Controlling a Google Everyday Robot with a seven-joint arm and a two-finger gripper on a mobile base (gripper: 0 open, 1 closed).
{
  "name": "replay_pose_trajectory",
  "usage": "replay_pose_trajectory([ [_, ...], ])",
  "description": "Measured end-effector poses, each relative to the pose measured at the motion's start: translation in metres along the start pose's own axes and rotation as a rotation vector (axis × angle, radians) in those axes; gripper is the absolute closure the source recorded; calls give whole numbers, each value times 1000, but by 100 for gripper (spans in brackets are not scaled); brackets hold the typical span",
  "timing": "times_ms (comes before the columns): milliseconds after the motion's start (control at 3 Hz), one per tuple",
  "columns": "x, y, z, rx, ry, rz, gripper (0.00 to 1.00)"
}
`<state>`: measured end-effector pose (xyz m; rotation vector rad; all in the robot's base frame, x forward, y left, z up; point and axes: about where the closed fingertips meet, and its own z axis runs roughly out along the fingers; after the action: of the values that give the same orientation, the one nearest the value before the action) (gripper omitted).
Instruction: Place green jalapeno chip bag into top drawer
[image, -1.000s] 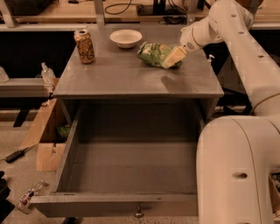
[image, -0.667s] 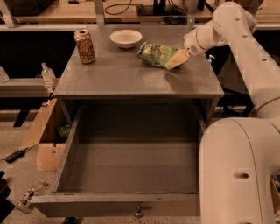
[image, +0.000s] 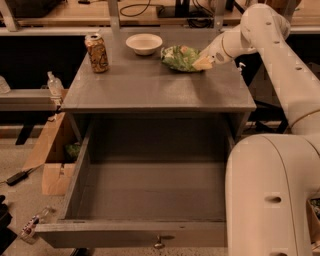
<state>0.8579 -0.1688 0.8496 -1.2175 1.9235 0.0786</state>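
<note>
The green jalapeno chip bag (image: 179, 57) lies crinkled on the grey table top at the back right, next to the white bowl. My gripper (image: 202, 63) is at the bag's right edge, low over the table top and touching the bag. The white arm reaches in from the right. The top drawer (image: 120, 234) is pulled fully out below the table top. It shows a bare grey inside, and a small metal knob (image: 159, 244) sits on its front panel.
A tan drink can (image: 97, 52) stands at the back left of the table top (image: 150, 90). A white bowl (image: 144, 43) sits at the back centre. My white base (image: 270, 200) fills the lower right beside the drawer. Cardboard boxes (image: 47, 155) and bottles lie on the floor at the left.
The gripper has shifted slightly right and toward the back of the table. The bag has moved a little toward the back with it.
</note>
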Motion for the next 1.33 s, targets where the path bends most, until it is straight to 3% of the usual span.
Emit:
replay_pose_trajectory([
  [333,1,2,4,-5,1,1,85],
  [667,1,4,8,-11,2,1,100],
  [1000,1,4,8,-11,2,1,100],
  [1333,-12,2,4,-7,9,-39,100],
])
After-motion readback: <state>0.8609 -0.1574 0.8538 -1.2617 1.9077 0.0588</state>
